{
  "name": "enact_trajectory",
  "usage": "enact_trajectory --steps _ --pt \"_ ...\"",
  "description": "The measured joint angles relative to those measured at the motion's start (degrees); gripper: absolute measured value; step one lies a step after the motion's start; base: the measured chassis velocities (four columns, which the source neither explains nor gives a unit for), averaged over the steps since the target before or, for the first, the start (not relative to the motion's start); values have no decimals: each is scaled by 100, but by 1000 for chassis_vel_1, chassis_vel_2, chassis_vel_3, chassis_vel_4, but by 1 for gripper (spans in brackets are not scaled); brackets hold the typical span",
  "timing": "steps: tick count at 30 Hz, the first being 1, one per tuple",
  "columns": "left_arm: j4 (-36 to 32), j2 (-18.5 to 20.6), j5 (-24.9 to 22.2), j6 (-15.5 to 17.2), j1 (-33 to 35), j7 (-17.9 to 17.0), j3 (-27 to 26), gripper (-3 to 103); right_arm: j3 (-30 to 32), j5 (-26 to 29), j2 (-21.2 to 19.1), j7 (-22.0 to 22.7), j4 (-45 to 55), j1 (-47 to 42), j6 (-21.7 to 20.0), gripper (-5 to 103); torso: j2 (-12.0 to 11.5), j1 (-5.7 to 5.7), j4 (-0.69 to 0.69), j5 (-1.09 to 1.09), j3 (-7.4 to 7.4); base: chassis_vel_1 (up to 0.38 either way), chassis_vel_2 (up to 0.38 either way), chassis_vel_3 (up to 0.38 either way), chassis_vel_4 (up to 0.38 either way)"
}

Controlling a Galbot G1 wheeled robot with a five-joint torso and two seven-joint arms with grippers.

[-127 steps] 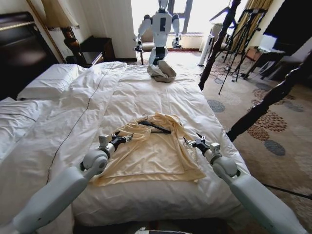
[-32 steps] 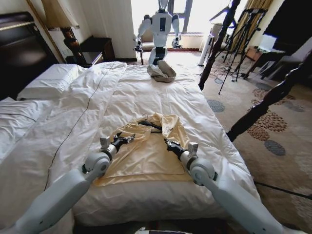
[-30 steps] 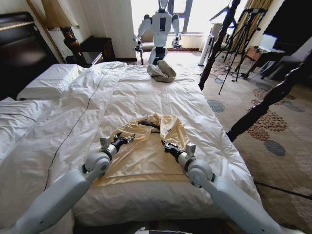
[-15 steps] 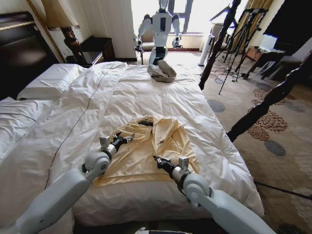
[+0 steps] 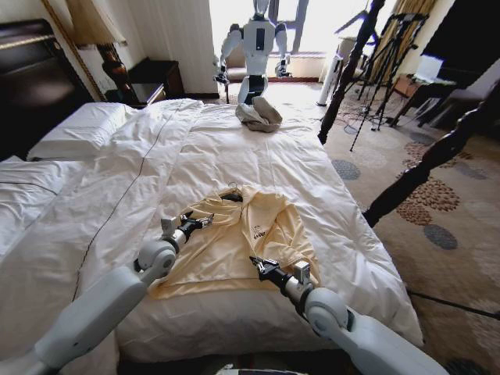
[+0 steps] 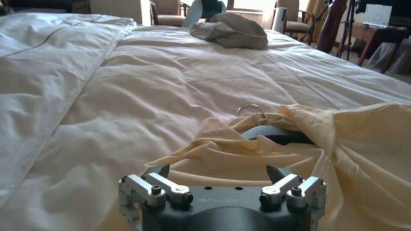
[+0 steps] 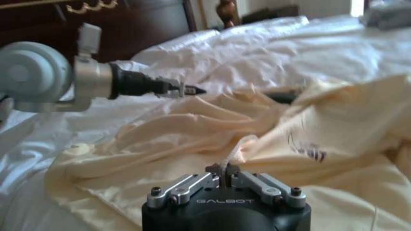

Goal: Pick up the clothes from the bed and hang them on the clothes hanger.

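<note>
The clothes [image 5: 234,238], a pale cream-yellow top with a small dark print [image 5: 258,232], lie crumpled on the white bed [image 5: 258,156] near its front edge. The clothes hanger [image 5: 231,195] sits under the collar, with its hook and a short black piece showing. My right gripper [image 5: 258,264] is shut on a fold of the top at its near right side; the right wrist view shows the fabric [image 7: 212,130] pinched between its fingers. My left gripper [image 5: 205,221] hovers open just over the top's left shoulder. In the left wrist view the hanger's hook [image 6: 251,110] pokes out of the fabric [image 6: 244,159].
A grey-beige cloth heap [image 5: 260,115] lies at the bed's far end. Another robot [image 5: 255,39] stands beyond it by the window. Dark twisted posts [image 5: 428,166] rise on the right, with tripods [image 5: 387,55] behind. Pillows [image 5: 78,129] lie far left.
My right gripper has drawn the top's right side across over the hanger and back toward the bed's near edge, so most of the black hanger is now covered. The left arm stayed still.
</note>
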Motion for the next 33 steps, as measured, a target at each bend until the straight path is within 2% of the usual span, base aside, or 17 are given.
enact_trajectory --steps 1,4,7,12,14,15,16,17,18,20,21,24,26,27,28,30,33 --pt "0 0 0 0 0 0 0 100 0 0 0 0 0 0 0 1 0 0 0 0 0 0 0 0 0" --pt "443 147 447 -176 -143 236 27 100 25 -560 -227 -771 -192 113 1009 7 0 0 1 2 0 0 0 0 0" --pt "729 221 702 -257 -310 434 98 100 59 -521 -289 -826 -190 176 1306 15 0 1 -1 0 0 0 0 0 0" --pt "1332 237 1180 -409 -938 876 660 100 362 -200 -386 -700 -167 117 1587 36 0 0 0 0 0 0 0 0 0" --pt "1365 224 1198 -410 -1008 917 710 100 410 -129 -433 -732 -133 78 1638 36 0 0 -1 1 0 0 0 0 0" --pt "1388 192 1203 -404 -1125 992 779 100 449 -74 -542 -911 -32 -19 1712 47 0 1 -3 1 0 0 0 0 0" --pt "1373 191 1191 -388 -1146 1018 793 100 417 -113 -605 -1052 44 -98 1737 47 0 1 -4 1 1 0 0 0 0" --pt "1312 216 1178 -356 -1148 1079 803 100 336 -270 -651 -1307 98 -205 1764 58 0 2 -4 0 1 0 0 0 0" --pt "1312 216 1178 -356 -1148 1079 803 100 336 -270 -651 -1307 98 -205 1764 58 0 2 -4 0 1 0 0 0 0" --pt "1214 310 1174 -325 -1113 1174 803 100 249 -665 -627 -1833 48 -326 1838 63 0 0 -1 3 0 0 0 0 0" --pt "1214 310 1174 -325 -1113 1174 803 100 249 -665 -627 -1833 48 -326 1838 63 0 0 -1 3 0 0 0 0 0" --pt "1190 374 1170 -318 -1078 1249 763 100 203 -1088 -620 -2153 -37 -454 1923 79 0 -1 2 1 0 0 0 0 0" --pt "1189 355 1172 -318 -1031 1256 706 100 264 -1379 -606 -1696 -83 -442 1820 90 0 0 0 1 0 0 0 0 0" --pt "1189 355 1172 -318 -1031 1256 706 100 264 -1379 -606 -1696 -83 -442 1820 90 0 0 0 1 0 0 0 0 0" --pt "1167 336 1172 -317 -982 1256 679 100 283 -1494 -581 -1187 -91 -415 1655 90 0 0 0 2 0 0 0 0 0" --pt "1094 312 1172 -316 -870 1247 624 100 318 -1593 -569 -423 -92 -367 1292 99 0 1 0 2 0 0 0 0 0" --pt "996 308 1176 -313 -733 1238 556 100 317 -1734 -630 -287 -79 -378 1214 100 0 1 0 1 0 0 0 0 0"
